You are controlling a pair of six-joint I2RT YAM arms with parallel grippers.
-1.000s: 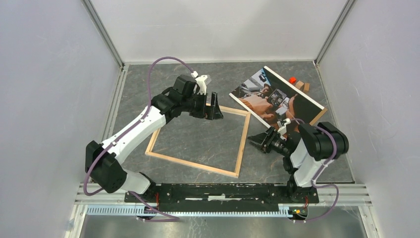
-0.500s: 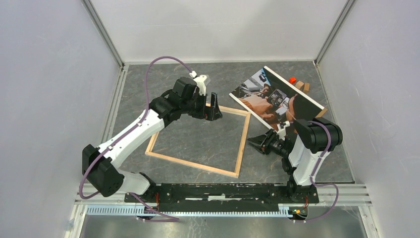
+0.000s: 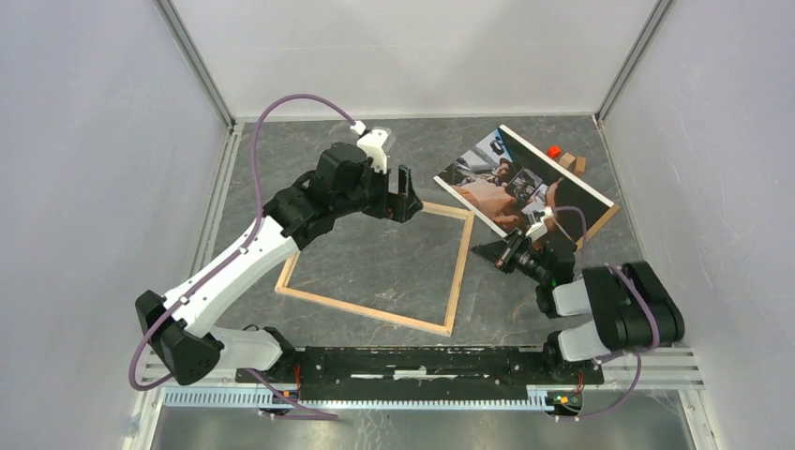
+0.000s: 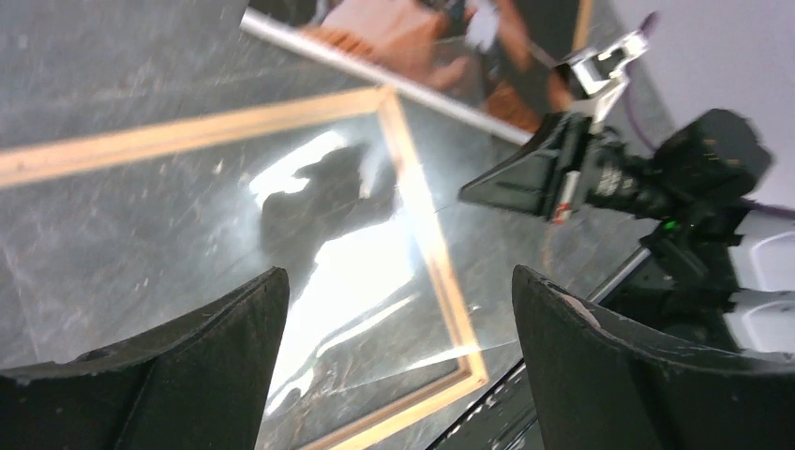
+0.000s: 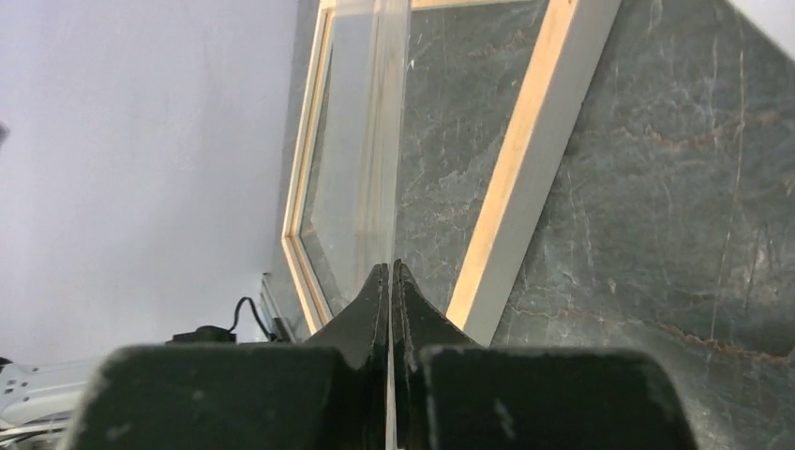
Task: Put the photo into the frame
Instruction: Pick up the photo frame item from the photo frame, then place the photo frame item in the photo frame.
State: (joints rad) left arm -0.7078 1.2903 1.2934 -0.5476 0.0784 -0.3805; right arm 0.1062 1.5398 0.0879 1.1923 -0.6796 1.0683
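Lying back-up on the dark marbled worktop (image 3: pixel 281 169), apparently for rear loading, the thin pale-wood rectangular frame (image 3: pixel 361 310) is flanked by the large white-bordered photo (image 3: pixel 506 183), not yet inserted, with the left gripper (image 3: pixel 405 195) spread wide and the right gripper (image 3: pixel 483 251) pinched closed.

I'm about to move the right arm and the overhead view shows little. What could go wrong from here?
1. The right gripper is shut on what looks like a thin clear sheet, at its very edge: it may slip.
2. That sheet reaches over the frame; pulling could drag the frame.
3. The photo lies close behind the right gripper; a swing could knock it.
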